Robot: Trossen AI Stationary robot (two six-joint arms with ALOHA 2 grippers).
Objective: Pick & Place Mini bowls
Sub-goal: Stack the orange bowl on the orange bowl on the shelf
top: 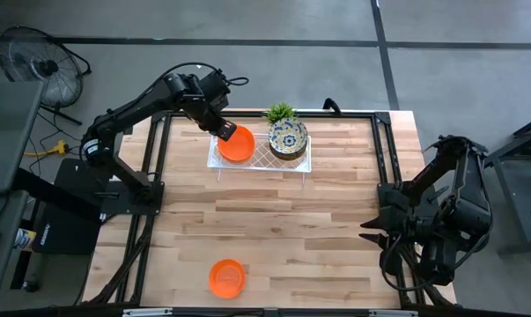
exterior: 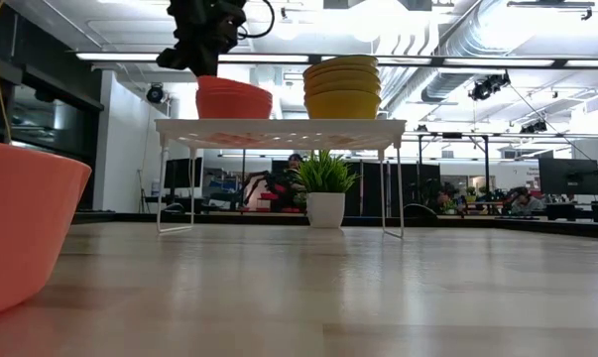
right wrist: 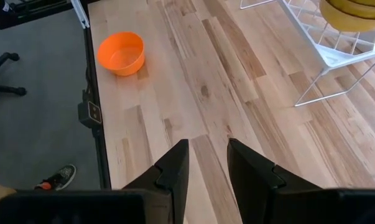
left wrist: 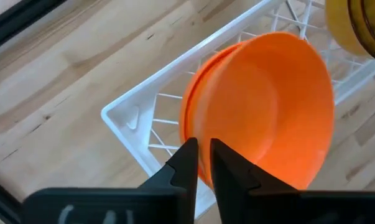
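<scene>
The surface [top: 274, 220] is pale wooden butcher-block with a dark metal frame around it, standing on a grey concrete floor; a black fan [top: 38, 66] sits on the floor off the far left corner. In the low view the room behind is an open workshop with strip lights, ducting and monitors. A white lattice tray [top: 261, 157] on wire legs stands near the far edge, a small green potted plant [top: 280, 113] just behind it. On the tray rest a stack of plain orange bowls [top: 237, 144] and, beside it, a stack of yellow bowls [top: 288, 138]. A single orange bowl [top: 226, 277] sits at the near edge. The left tool [left wrist: 199, 163] pinches the rim of the top orange bowl. The right tool [right wrist: 207, 163] hangs parted over the right side. No writing is legible.
</scene>
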